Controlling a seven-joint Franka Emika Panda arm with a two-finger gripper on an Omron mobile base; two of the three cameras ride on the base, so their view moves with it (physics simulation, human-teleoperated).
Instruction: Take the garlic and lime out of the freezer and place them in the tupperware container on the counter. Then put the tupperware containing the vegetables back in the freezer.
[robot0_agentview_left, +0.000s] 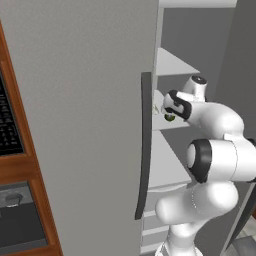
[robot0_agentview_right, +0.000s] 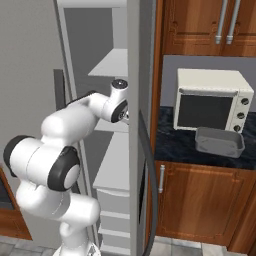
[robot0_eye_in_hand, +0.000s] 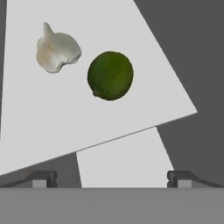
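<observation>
A: Where does the gripper (robot0_eye_in_hand: 111, 178) stand?

B: Inside the open freezer (robot0_agentview_left: 75, 125), above a pale shelf (robot0_eye_in_hand: 144, 94). Its two dark fingertips (robot0_eye_in_hand: 43, 177) sit far apart at the bottom of the hand view, so the jaws are wide open and nothing is between them.

A: And the two items?

B: Both lie on the shelf ahead of the fingers. The lime (robot0_eye_in_hand: 110, 75) is almost straight ahead, slightly toward the left finger. The garlic (robot0_eye_in_hand: 57, 52) lies further ahead and further left, just beside the lime but apart from it, pointed tip away from the hand.

A: Why is the hand that high and that wide?

B: It looks like an approach from above: spread jaws can come down around a round thing, and the lime is nearer the line between the fingers, so it is probably the first target. The gap to the garlic should let a finger pass without knocking it.

A: Where does it all go?

B: The tub (robot0_agentview_right: 219, 141) waits on the counter (robot0_agentview_right: 175, 145), well off to the side of the hand, outside the freezer door and in front of the cream oven (robot0_agentview_right: 212, 100). It appears empty, so neither item has been moved yet.

A: Any risk?

B: The lime could roll on the smooth shelf if a finger touches it off-centre.
</observation>
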